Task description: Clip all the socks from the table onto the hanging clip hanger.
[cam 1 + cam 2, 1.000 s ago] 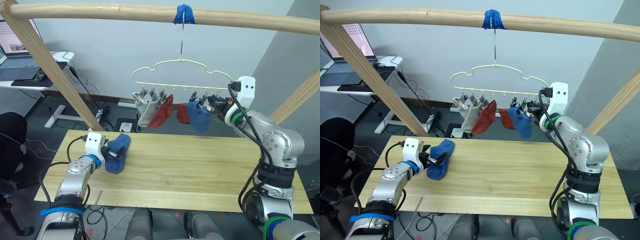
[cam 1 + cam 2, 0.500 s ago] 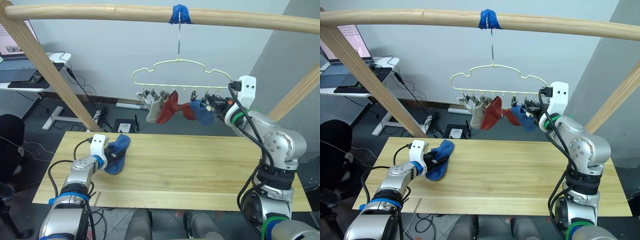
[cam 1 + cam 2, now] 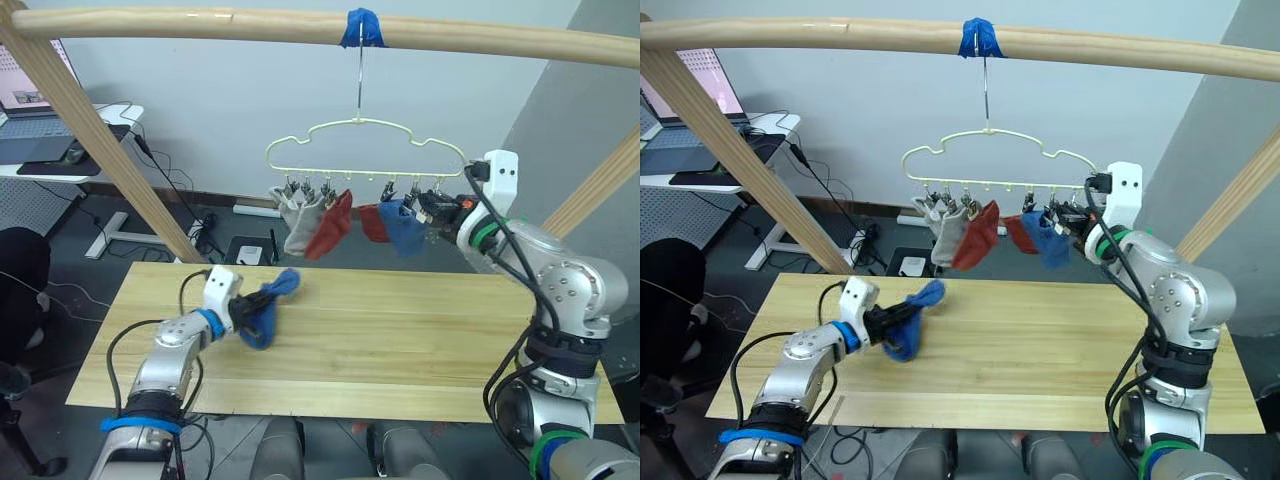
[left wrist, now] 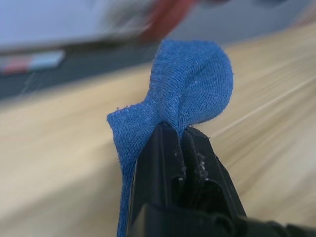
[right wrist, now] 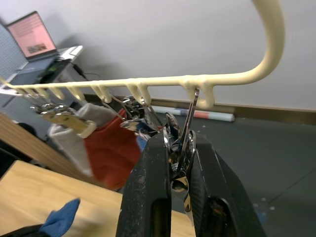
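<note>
My left gripper is shut on a blue sock, pinching its fabric and holding it just above the left part of the table. The pale-yellow clip hanger hangs by its hook from the top rail. Clipped on it are two grey socks, two rust-red socks and a blue sock. At the hanger's right end my right gripper is shut on a metal clip under the yellow wire.
A pale wooden rail spans the top, with slanted posts at the left and right. Behind the table, at the far left, stands a desk with a laptop.
My left gripper has shut on the blue sock, lifted it off the table and carried it to the right. The hanging socks have swung a little. The right arm has stayed at the hanger.
</note>
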